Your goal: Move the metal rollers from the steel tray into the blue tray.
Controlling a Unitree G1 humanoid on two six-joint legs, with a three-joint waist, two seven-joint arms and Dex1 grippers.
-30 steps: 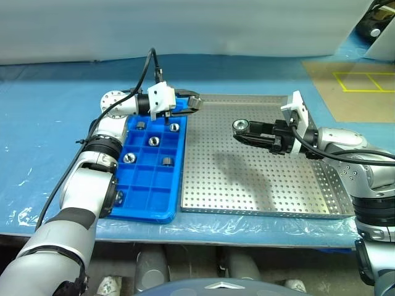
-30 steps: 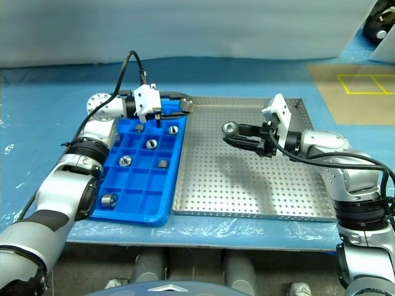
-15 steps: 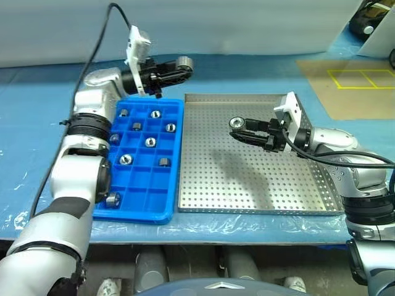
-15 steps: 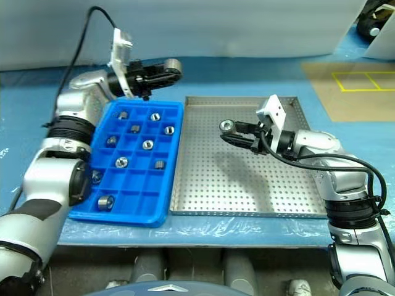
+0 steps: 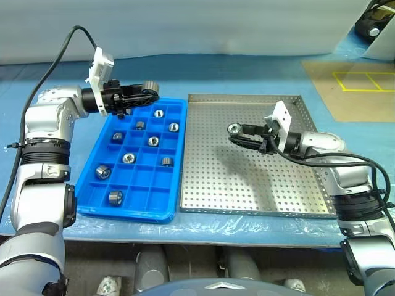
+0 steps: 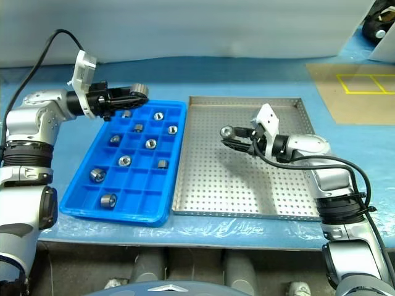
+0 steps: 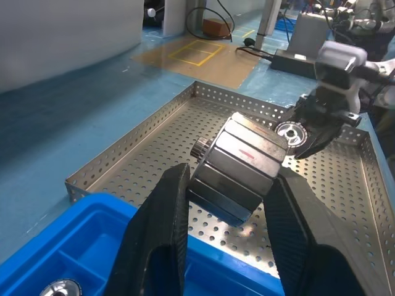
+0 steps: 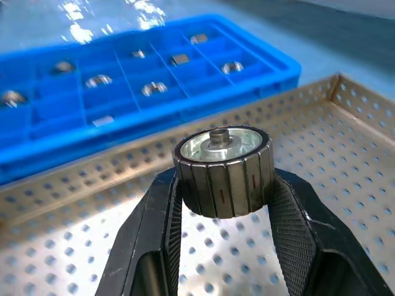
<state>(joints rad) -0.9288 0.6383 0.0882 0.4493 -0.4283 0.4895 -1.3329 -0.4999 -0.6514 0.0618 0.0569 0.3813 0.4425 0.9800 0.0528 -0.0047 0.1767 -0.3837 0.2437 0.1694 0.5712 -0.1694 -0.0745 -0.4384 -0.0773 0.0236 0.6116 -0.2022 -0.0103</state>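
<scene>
Two metal rollers are in the robot's grip at once above a blue-covered workbench [image 5: 247,37]. The left gripper [image 5: 145,94] pinches one roller [image 7: 237,166] between its two black fingers [image 7: 162,234], holding it over the far end of the blue tray [image 5: 92,203]. The right gripper [image 5: 237,132] clamps a second roller [image 8: 222,169] over the middle of the steel tray [image 5: 253,206], nearer its far edge than its near one.

Seen close in the right wrist view, that roller is a short silvery cylinder with a fluted, dark-grey side marked by small red dashes, a bright recessed face and a small hub at its centre. The one in the left gripper shows the same faceted side and a stub at one end.

Ten more rollers [image 5: 152,141] lie in the blue tray's square compartments, most toward its far half, with two, one of them [image 5: 115,198], near its near left corner. At this range they read only as small shiny discs or dark blocks; which way each lies is hard to tell. The left gripper's fingers cover part of the tray's far left corner.

The steel tray's perforated floor lies open on every side of the right gripper, its low rims touching the blue tray's right edge. Several compartments along the blue tray's near edge stand free.
</scene>
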